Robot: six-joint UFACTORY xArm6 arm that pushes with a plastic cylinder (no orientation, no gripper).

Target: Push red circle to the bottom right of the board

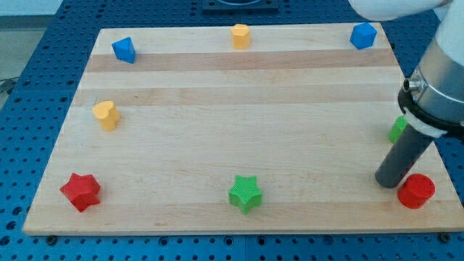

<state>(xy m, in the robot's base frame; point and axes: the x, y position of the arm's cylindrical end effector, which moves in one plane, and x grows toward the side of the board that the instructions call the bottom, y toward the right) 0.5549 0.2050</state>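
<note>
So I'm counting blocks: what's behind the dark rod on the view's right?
A green block shows at the rod's left edge, mostly covered, shape unclear. My tip sits just left of the red circle.

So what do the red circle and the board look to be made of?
Red circle: probably plastic, matte, uniform colour with soft edges, possibly printed. Board: light wood, visible grain and lengthwise strips, smooth satin finish. My tip sits just off the circle's left side as the view shows it.

board [217,109] pale striped wood | circle [416,191], star [80,191] red | star [245,193], partly hidden block [396,130] green | two yellow blocks [241,35] [106,114] | two blue blocks [124,50] [363,35] | my tip [390,181] dark grey
</note>
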